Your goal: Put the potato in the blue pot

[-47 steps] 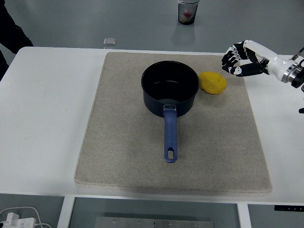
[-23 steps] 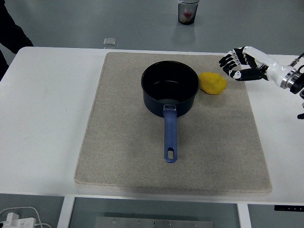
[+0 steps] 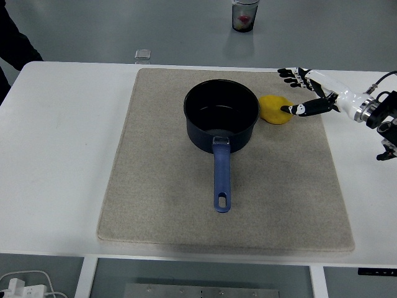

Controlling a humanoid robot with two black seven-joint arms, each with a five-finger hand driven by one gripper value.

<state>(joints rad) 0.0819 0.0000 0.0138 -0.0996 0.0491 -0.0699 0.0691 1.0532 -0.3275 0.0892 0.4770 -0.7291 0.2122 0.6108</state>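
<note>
On the beige rectangular fabric mat [image 3: 186, 186] covering the middle of the white table [image 3: 62, 155], we saw the dark blue metal pot [image 3: 221, 115] standing upright and empty, its blue handle [image 3: 221, 174] pointing toward the near edge. Just to the right of the pot's wall lay the yellow, rounded potato [image 3: 274, 108], on the mat and very close to the pot, though we could not tell whether they touched. Further right, our white-and-black right hand [image 3: 304, 93] reached in from the right edge with its fingers [image 3: 289, 74] spread wide; the thumb tip was over the potato's right side, the other fingers stood beyond its far side, and nothing was gripped yet.

We judged the step in hand to be the approach to the grasp. The next move called for closing the fingers round the potato, lifting it clear of the rim and carrying it left over the pot's opening.

Compared with half a second before, the hand had come lower and further left, from near the potato to just over it. Pot and potato had not moved.
</note>
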